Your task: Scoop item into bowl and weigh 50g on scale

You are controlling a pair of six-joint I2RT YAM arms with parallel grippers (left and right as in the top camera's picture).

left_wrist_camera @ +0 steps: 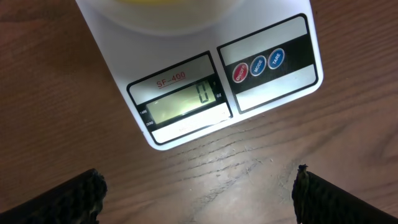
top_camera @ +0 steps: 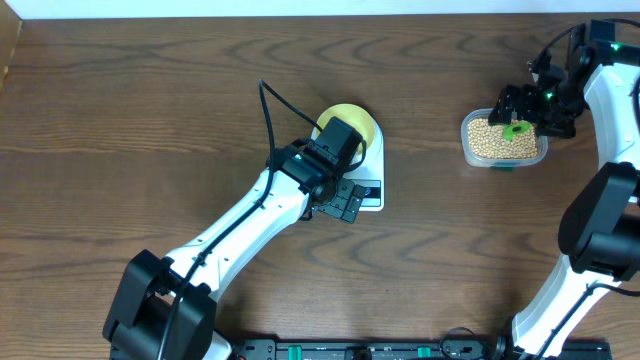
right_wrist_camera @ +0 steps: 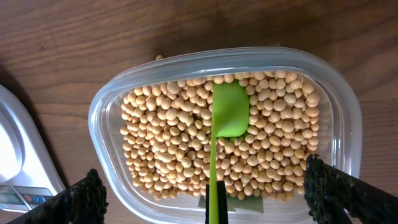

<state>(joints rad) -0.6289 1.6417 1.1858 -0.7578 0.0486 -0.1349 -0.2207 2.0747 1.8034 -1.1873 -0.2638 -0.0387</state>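
Observation:
The pale-yellow bowl point(top_camera: 358, 122) stands on the white scale point(top_camera: 370, 192), whose display point(left_wrist_camera: 186, 99) reads 0. My left gripper point(top_camera: 343, 207) hovers just in front of the scale's display end, open and empty point(left_wrist_camera: 199, 186); the bowl's rim point(left_wrist_camera: 168, 12) shows at the top of that view. The tan beans point(right_wrist_camera: 161, 137) fill a clear plastic tub point(top_camera: 505, 140). My right gripper point(right_wrist_camera: 202, 180) hangs open over the tub. A green scoop point(right_wrist_camera: 230, 112) lies on the beans, its handle running down between the fingers without touching either.
The tub's rim point(right_wrist_camera: 99, 124) is wide and rounded, with a green label under its near edge. A corner of the scale point(right_wrist_camera: 12, 143) shows left of the tub. Brown wooden tabletop point(top_camera: 150, 100) lies all around. A black rail runs along the front edge.

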